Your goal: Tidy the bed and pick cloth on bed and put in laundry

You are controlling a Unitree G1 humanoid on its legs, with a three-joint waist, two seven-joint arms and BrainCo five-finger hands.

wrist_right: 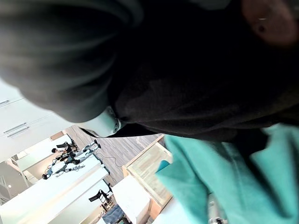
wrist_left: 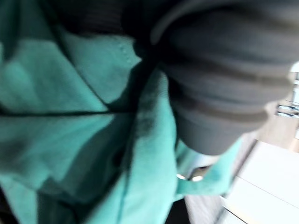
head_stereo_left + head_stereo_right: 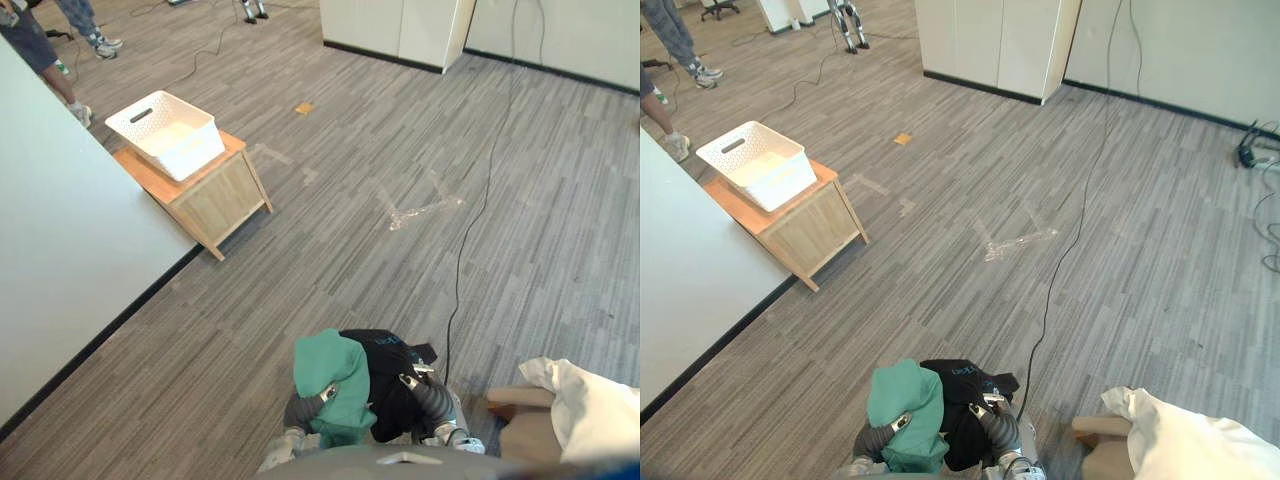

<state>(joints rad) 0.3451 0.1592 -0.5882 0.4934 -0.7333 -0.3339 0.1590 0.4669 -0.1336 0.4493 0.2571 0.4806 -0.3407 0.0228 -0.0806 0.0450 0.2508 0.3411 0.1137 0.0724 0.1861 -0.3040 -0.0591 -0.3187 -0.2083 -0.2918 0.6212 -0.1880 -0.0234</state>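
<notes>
Nearest the camera, a bundle of two garments is pressed against the robot's front: a green cloth on the left and a black cloth on the right, touching each other. The left hand is seen beneath the green cloth and the right hand against the black cloth. Both are buried in the fabric, each closed on its garment and holding it up. In the wrist views ribbed covers and folds of the same two garments are shown. At the near right, a white fabric is draped over a tan surface. The white laundry basket is seen at the far left, well apart from the cloths, resting on a small wooden table that stands beside a pale wall. Grey striped flooring lies between, marked by a patch of clear tape and a small orange tag. A person's legs are visible at the far left, and white cabinets at the far side.
</notes>
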